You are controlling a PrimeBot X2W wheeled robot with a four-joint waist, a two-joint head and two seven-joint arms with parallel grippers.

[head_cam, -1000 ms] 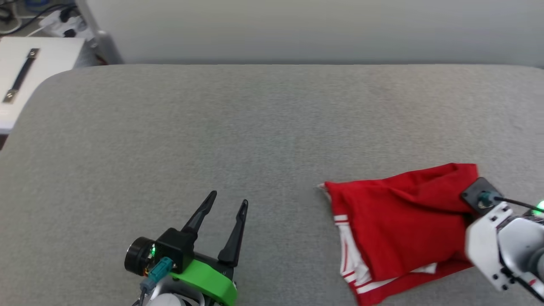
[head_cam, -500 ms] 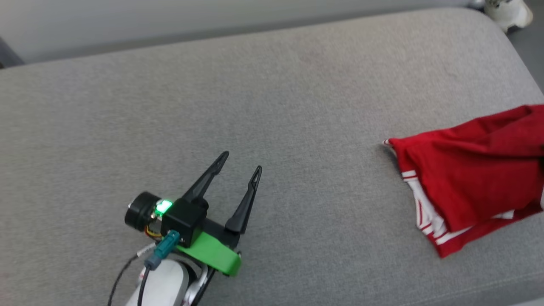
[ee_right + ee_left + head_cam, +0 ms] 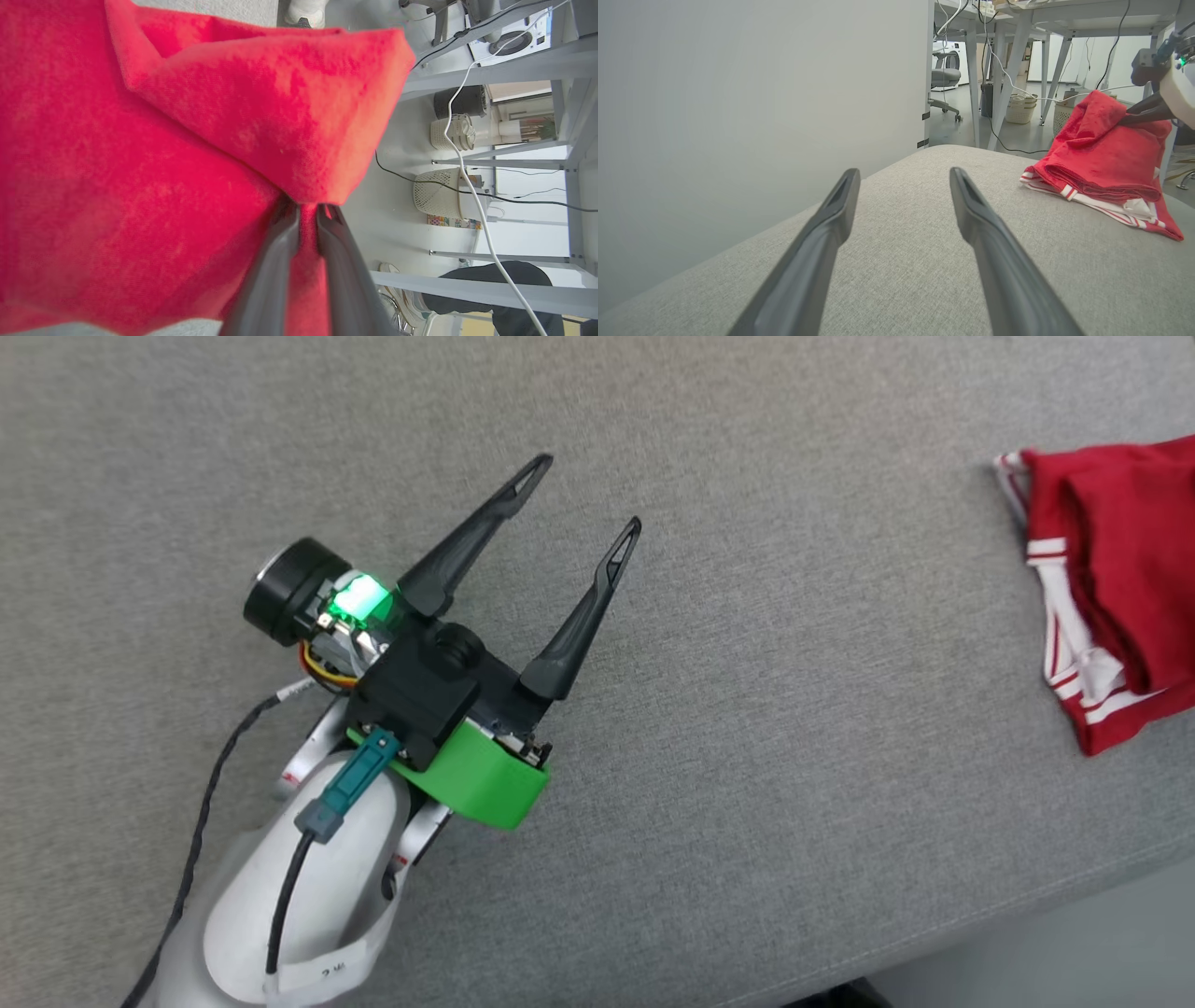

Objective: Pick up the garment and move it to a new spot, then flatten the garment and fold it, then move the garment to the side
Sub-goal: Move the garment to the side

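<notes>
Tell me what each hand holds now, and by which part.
The right hand pinches the garment by a raised fold of its red cloth. The left hand is open and holds nothing.

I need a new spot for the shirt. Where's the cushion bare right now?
Bare: the wide grey cushion stretch between the open left gripper and the garment, plus the area ahead of that gripper. Crowded: the right end, where the right gripper pinches the garment near the edge.

Left hand [image 3: 588, 493] fingers spread wide, pointing up-right; right hand [image 3: 306, 207] fingers clamped tight on garment [image 3: 140, 140].
</notes>
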